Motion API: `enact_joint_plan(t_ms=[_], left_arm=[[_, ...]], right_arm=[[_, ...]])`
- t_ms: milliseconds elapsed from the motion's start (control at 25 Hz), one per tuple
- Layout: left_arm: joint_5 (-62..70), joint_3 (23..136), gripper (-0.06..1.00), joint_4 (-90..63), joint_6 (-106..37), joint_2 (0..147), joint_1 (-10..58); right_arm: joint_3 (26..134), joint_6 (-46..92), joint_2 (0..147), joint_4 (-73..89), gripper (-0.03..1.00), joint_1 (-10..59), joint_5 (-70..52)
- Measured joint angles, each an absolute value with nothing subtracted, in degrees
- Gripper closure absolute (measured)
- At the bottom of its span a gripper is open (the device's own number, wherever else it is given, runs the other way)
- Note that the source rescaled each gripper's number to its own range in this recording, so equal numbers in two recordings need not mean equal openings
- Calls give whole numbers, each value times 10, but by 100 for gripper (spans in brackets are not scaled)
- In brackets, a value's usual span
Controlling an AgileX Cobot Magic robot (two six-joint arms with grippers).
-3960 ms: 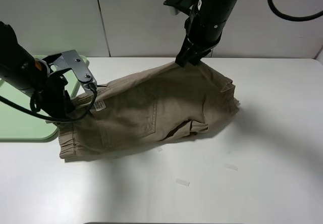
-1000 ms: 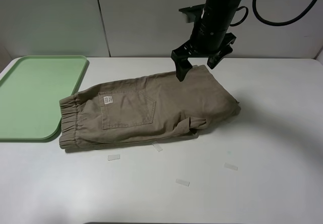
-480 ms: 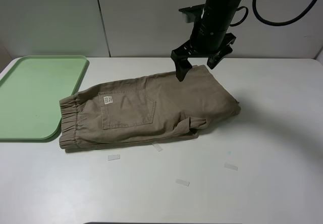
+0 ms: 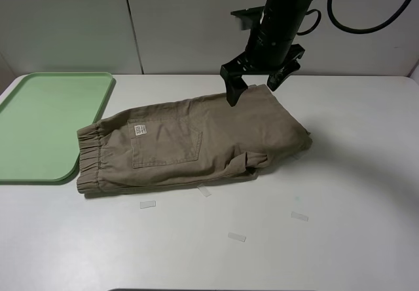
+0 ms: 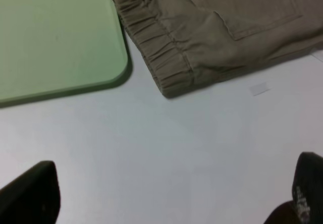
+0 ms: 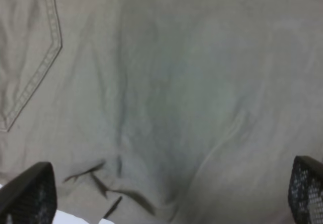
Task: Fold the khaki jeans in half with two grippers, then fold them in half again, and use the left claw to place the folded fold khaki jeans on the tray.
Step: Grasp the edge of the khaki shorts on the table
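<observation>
The khaki jeans (image 4: 190,143) lie folded on the white table, elastic waistband toward the tray (image 4: 39,127), back pocket and pale label facing up. My right gripper (image 4: 253,91) hangs open just above their far edge, nothing between its fingers. In the right wrist view its tips (image 6: 166,193) stand wide apart over the khaki cloth (image 6: 166,93). The left claw (image 5: 166,199) is outside the high view. Its own camera shows it open above bare table, short of the waistband (image 5: 161,57) and the tray's corner (image 5: 55,37).
Small white tape strips (image 4: 148,204) (image 4: 237,237) (image 4: 299,216) lie on the table in front of the shorts; one strip (image 5: 259,89) shows in the left wrist view. A pale wall runs behind the table.
Four seconds ago the left arm was at the waistband and the right gripper at the far hem. Now the left arm has left the high view and the right gripper hovers open. Almost nothing moved this last second.
</observation>
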State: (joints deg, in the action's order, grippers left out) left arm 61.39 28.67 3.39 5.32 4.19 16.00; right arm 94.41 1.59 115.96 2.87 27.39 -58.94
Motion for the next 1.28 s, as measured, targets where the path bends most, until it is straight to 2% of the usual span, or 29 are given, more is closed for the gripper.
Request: enact_joint_plan(t_ms=[760,1280], left_arm=[[611,283,7,34,47,42,152],[611,283,7,34,47,42,-64]], right_arm=[[944,16,1160,30,-3,274,-585],[944,16,1190,31,-3,274,-584]])
